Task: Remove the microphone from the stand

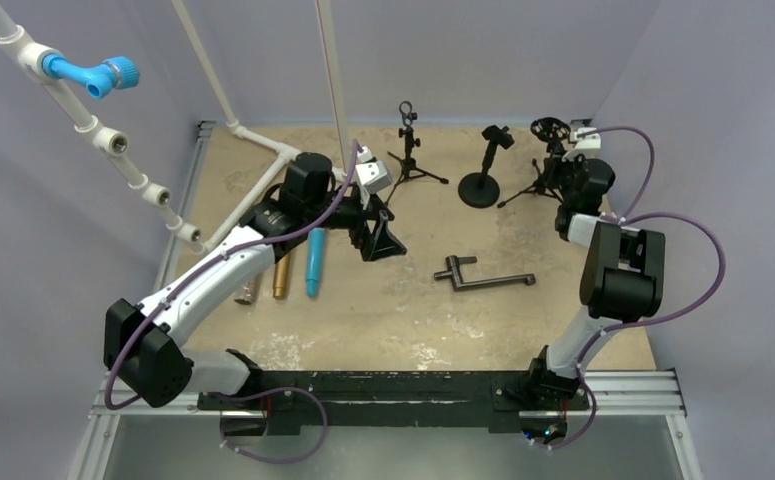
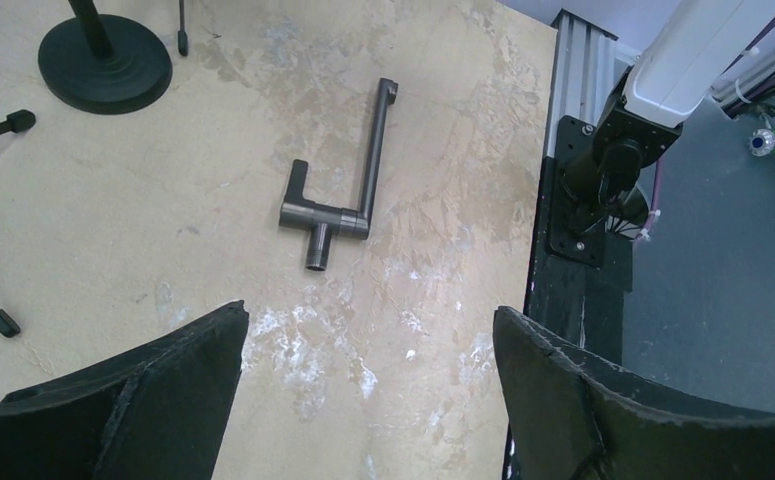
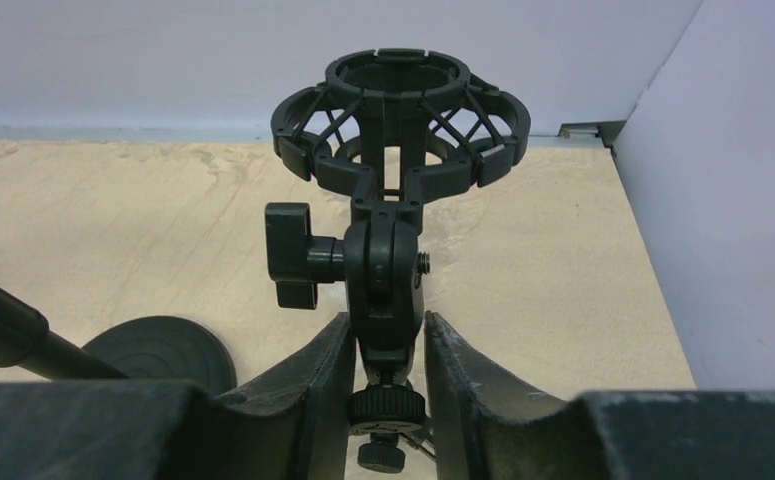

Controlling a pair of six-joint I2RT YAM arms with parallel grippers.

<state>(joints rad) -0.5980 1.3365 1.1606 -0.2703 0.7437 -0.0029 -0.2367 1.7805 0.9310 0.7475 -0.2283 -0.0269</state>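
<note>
Gripping shock-mount stand (image 3: 395, 250) w/ rt hand (image 3: 388, 355); round-base stand (image 1: 481, 188), metal handle (image 1: 481, 277) nearby.

We see the black round-base stand (image 1: 480, 188) between the slim black tripod stand (image 1: 408, 150), left, and the black shock-mount stand (image 1: 550, 131), right; the grey metal L-shaped bar (image 1: 483, 281) lies before them.

Your left arm (image 1: 213, 280) and right arm (image 1: 570, 343) share white link shells and boxy black joint housings (image 1: 620, 270). Purple cables (image 1: 701, 262) loop along both. You'll see a white camera block (image 1: 374, 176) at each wrist. The fingers (image 2: 133, 410) are matte black wedges with scuffed, greyish edges.
</note>
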